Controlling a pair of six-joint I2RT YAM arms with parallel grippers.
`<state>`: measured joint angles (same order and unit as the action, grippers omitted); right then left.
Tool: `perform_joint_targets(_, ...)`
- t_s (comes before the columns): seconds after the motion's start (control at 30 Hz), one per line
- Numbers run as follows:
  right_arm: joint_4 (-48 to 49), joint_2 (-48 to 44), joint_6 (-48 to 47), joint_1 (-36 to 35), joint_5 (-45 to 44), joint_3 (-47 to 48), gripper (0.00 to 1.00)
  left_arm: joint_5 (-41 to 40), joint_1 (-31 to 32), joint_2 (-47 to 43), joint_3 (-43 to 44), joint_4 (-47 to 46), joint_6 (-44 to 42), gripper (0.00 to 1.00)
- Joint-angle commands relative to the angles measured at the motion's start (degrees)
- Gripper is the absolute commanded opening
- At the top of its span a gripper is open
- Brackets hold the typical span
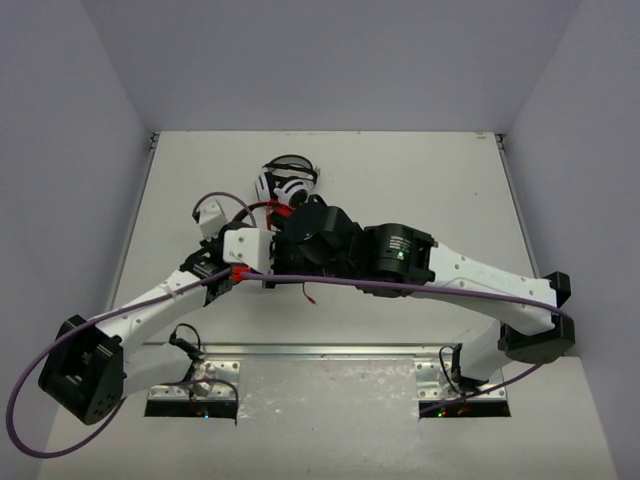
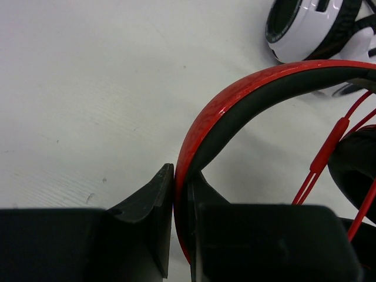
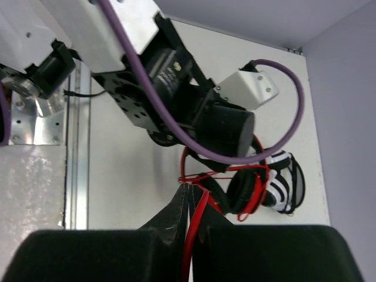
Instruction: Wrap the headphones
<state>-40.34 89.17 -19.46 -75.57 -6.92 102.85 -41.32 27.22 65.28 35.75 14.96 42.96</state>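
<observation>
My left claw [image 2: 175,182] is clamped on the red-and-black headband of the red headphones [image 2: 235,94]. My right claw [image 3: 189,197] is pinched together on their cable [image 3: 191,241], which runs out between the fingers. The red headphones are held up over the white desk [image 2: 88,88] just on the near side of the striped headphones [image 2: 305,29], with loops of cable draped over a black ear pad; whether the two sets touch, I cannot tell.

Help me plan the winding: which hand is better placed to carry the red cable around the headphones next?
Right. The right hand is shut on the red cable, so it can likely lead the winding, while the left hand clamps the red headband and can steady it.
</observation>
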Motion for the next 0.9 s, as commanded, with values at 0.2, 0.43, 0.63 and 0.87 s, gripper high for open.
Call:
perform_joint_targets(0.2, 3.85, -5.92, -4.36, 5.76, -7.96, -5.28, 0.01, 3.61, 7.66, -12.53, -5.59, -18.21, -11.32, 0.0)
perform_joint_targets(0.43, 3.25, -6.46, -2.77, 13.6, -5.12, -4.68, 0.01, 12.31, 10.83, -20.45, -13.06, -24.71, -18.44, 0.0)
perform_joint_targets(0.63, -0.17, -3.84, 0.12, 16.07, -4.77, 4.09, 0.01, 13.46, 11.62, -19.49, -15.18, -25.16, -18.62, 0.0)
perform_joint_targets(0.87, 1.93, -6.72, 0.82, 21.23, -7.41, -0.71, 0.01, 17.85, 11.62, -20.63, -8.69, -20.53, -16.07, 0.0)
